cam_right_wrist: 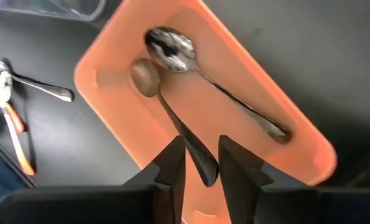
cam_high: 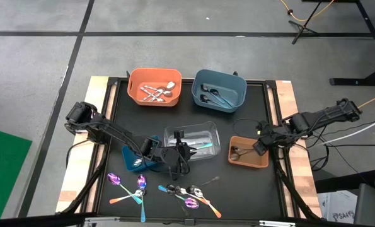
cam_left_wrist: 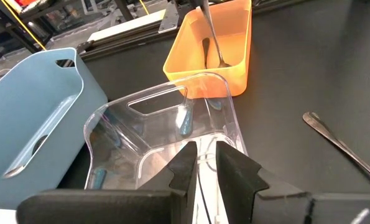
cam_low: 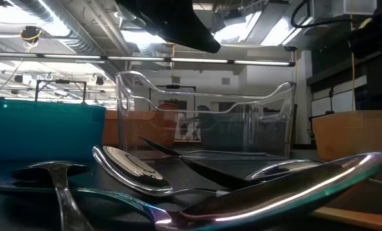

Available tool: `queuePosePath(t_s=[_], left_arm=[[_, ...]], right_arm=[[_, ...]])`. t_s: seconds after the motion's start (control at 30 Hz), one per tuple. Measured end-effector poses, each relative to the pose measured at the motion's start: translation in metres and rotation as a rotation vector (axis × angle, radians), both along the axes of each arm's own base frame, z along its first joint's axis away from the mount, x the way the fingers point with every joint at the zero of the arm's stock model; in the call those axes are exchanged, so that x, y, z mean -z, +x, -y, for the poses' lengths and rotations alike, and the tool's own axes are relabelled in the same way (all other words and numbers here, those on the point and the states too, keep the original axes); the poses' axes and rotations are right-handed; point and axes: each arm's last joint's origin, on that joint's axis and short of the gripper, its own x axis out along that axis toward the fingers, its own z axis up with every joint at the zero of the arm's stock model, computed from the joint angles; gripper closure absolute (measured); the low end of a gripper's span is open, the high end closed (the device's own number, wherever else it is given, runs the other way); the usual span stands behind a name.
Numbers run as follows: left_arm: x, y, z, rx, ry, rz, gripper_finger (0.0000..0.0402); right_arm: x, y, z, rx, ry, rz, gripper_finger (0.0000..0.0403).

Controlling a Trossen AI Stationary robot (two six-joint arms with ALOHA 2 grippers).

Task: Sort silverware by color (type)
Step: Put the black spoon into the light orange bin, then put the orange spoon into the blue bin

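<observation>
The left arm reaches from the table's left edge across to the middle. Its gripper sits at the clear bin, at the side nearer the loose pile. In the left wrist view its two fingers stand a little apart with only the clear bin's bright plastic showing between them. A teal-handled piece lies inside the clear bin.

Beside that arm is a teal bin. In front of it, near the table's front edge, lie the loose spoons: purple shiny ones, and silver ones with orange or teal handles. More of them lie a bit further right.

At the back of the table, an orange bin holds silver pieces. The blue bin next to it holds dark pieces.

The right arm bends in from the right edge. Its gripper hangs over the brown bin. In the right wrist view its fingers are apart, with the handle of a dull spoon between them. The spoon's bowl rests on the bin floor. A shiny spoon lies just beside it in the same bin.
</observation>
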Motion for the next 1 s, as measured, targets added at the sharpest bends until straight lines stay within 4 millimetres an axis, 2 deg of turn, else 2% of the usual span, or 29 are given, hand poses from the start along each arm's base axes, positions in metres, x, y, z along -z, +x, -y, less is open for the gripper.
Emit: queuePosePath(t_s=[0.3, 0.57, 0.77, 1.0], left_arm=[[0.0, 0.0, 0.0, 0.0, 0.0, 0.0, 0.0349], [-0.001, -0.001, 0.0, -0.012, -0.028, 0.011, 0.0349], [-0.022, -0.012, 0.008, -0.047, -0.225, 0.092, 0.0349], [-0.044, -0.045, 0.028, 0.083, -0.544, -0.02, 0.0349]], right_arm=[[-0.006, -0.006, 0.0, -0.036, 0.061, -0.059, 0.0326], [-0.017, -0.011, 0.003, -0.015, -0.003, -0.075, 0.0326], [-0.017, -0.011, 0.003, -0.011, -0.013, -0.068, 0.0326], [-0.017, -0.01, 0.004, -0.002, -0.036, -0.061, 0.0326]])
